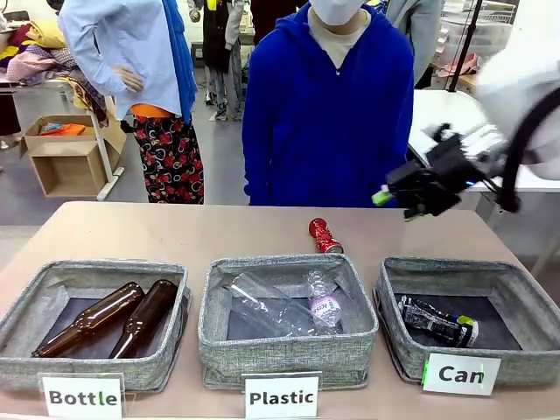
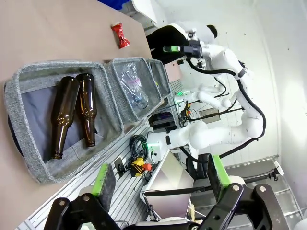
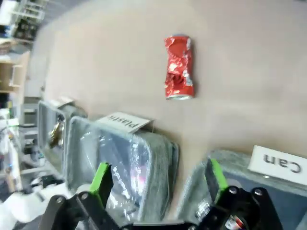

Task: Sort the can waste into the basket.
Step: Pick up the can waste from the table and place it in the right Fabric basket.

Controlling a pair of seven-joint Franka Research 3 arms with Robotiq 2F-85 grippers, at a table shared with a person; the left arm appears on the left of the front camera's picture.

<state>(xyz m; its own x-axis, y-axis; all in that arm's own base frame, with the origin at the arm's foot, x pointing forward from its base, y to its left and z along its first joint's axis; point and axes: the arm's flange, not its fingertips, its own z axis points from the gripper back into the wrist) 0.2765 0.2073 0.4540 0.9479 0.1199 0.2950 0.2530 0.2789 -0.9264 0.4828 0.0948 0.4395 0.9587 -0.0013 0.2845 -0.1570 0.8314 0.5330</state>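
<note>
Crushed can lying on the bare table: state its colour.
The can is shiny red, clearest in the right wrist view.

Tabletop (image 1: 175,232), tan. Carries: red crushed can (image 1: 325,235), left of right pincer (image 1: 394,202); Bottle basket (image 1: 96,267); Plastic basket (image 1: 289,261); Can basket (image 1: 455,263), nearest it.

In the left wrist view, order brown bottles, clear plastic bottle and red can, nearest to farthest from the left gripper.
From the left gripper:
1. brown bottles, in the nearest basket
2. clear plastic bottle, in the middle basket
3. red can, on the table beyond
</note>
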